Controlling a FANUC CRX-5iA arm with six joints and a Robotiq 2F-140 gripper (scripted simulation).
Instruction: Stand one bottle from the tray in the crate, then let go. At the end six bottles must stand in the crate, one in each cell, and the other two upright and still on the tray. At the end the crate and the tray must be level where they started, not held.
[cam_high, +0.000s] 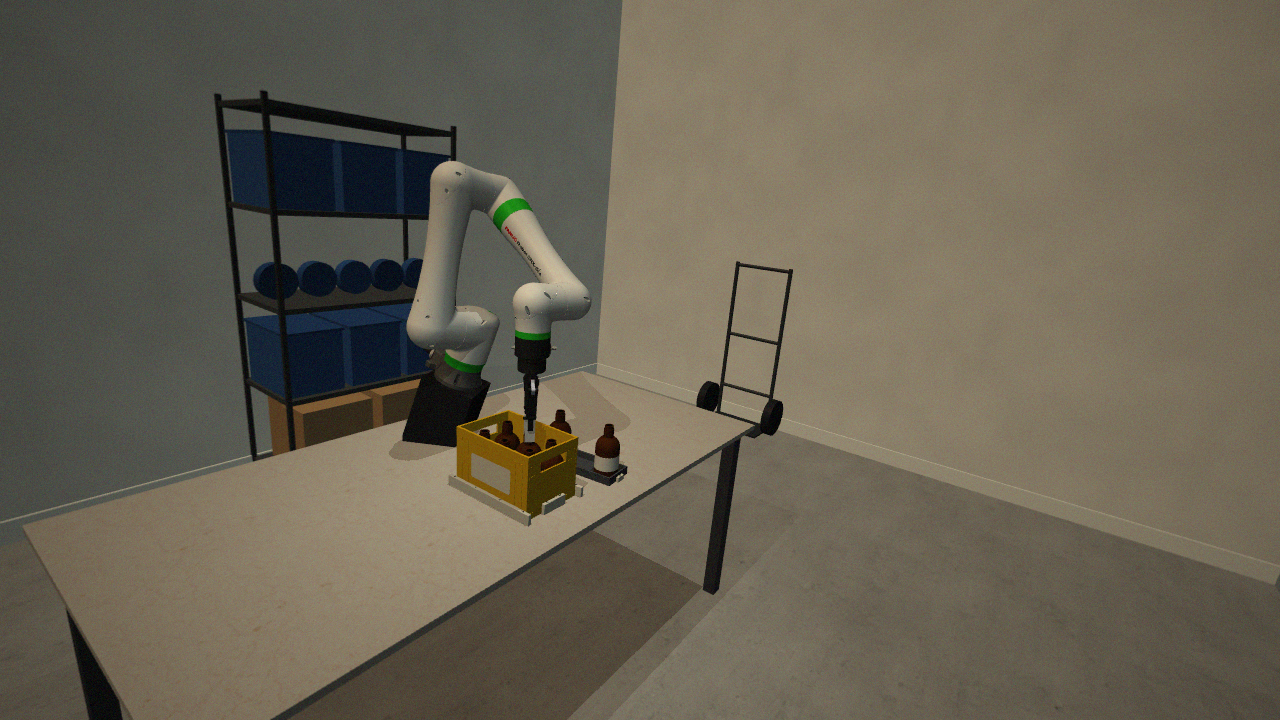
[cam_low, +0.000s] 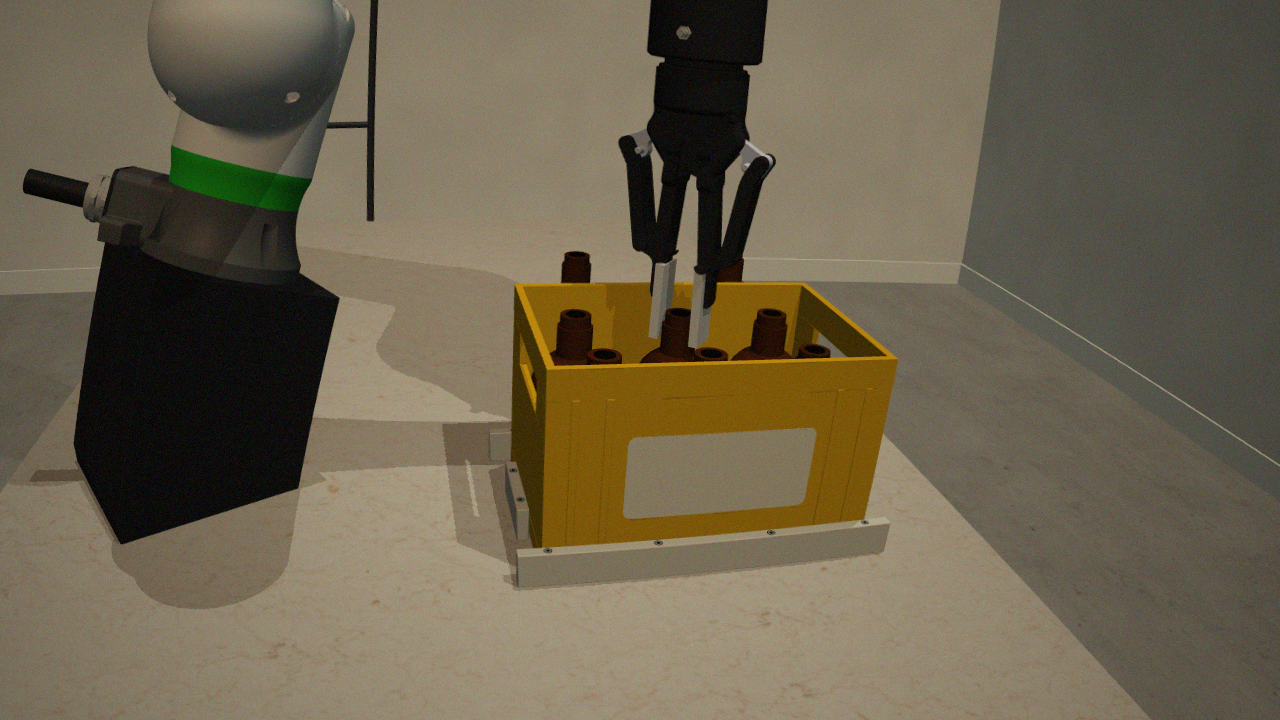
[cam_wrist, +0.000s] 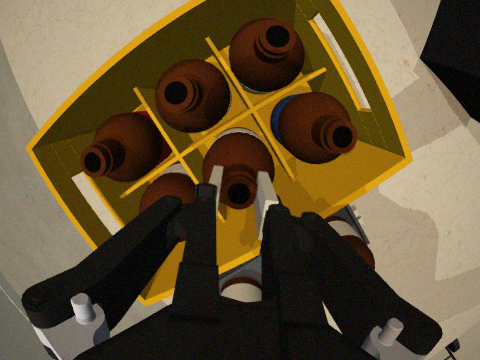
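Observation:
The yellow crate (cam_high: 501, 467) (cam_low: 572, 447) (cam_wrist: 220, 14) stands on the table and has several brown bottles in its cells. My gripper (cam_high: 529, 428) (cam_low: 680, 308) (cam_wrist: 238, 184) reaches straight down into it and is shut on the neck of a brown bottle (cam_low: 676, 344) (cam_wrist: 238, 156) in the middle cell of the far row. That bottle's mouth is level with its neighbours (cam_low: 573, 333) (cam_low: 768, 331). Behind the crate is the dark tray (cam_high: 592, 465), with two upright bottles (cam_high: 606, 450) (cam_high: 560, 420). Their necks (cam_low: 575, 265) show over the crate's rim.
The crate sits in a white corner fixture (cam_low: 698, 555) (cam_high: 501, 505). The robot's black base (cam_low: 196, 385) (cam_high: 445, 407) stands left of the crate. A shelf rack (cam_high: 295, 268) is behind the table and a hand truck (cam_high: 747, 358) is by the wall. The table's edge runs just right of the tray.

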